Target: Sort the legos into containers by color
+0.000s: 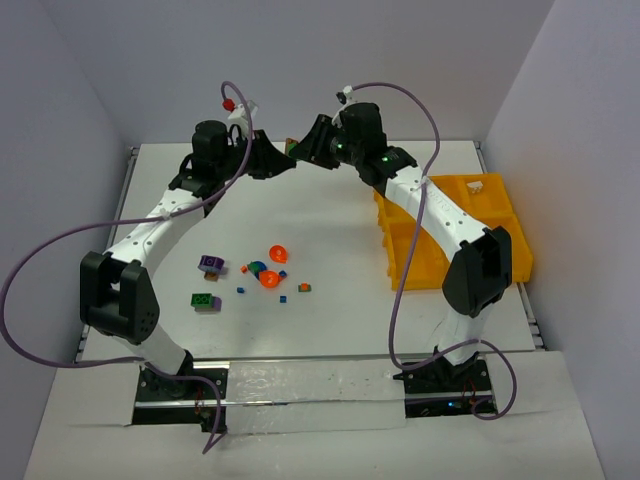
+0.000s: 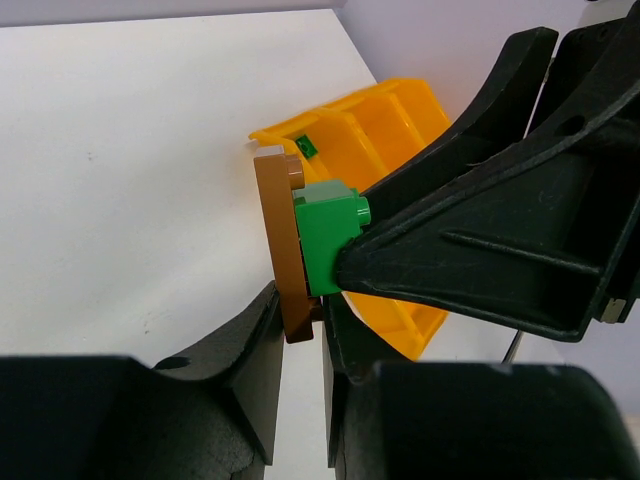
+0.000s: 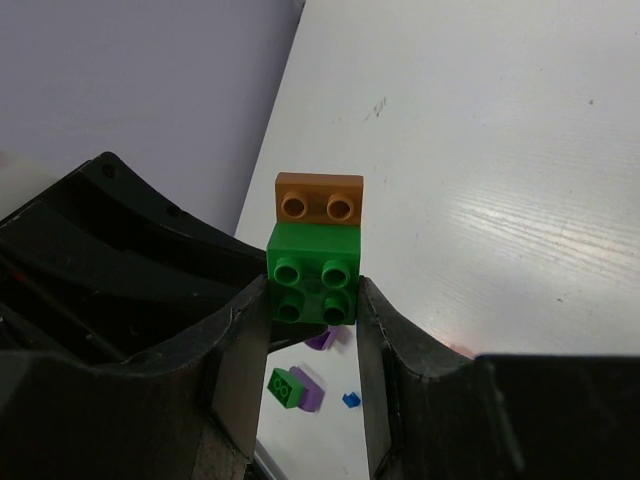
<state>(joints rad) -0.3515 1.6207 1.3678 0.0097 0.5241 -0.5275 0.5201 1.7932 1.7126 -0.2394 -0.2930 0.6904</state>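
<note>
Both claws on one stacked pair, above the far middle of the white table (image 1: 330,215)!
The yellow-orange divided plastic tray (image 1: 503,218) sits right, nearer the right arm, with open room between. The left claw (image 2: 300,322) pinches the flat brown studded plate (image 2: 271,235) by its edge. The right claw (image 3: 312,303) clamps the green square brick (image 3: 311,262) stuck on its face. They likely need pulling apart along the studs. The loose legos (image 1: 269,279) lie well clear.

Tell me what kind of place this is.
Probably a robot lab bench: left arm and right arm bolted to a white table, plain walls around it, toy bricks and a yellow tray.
</note>
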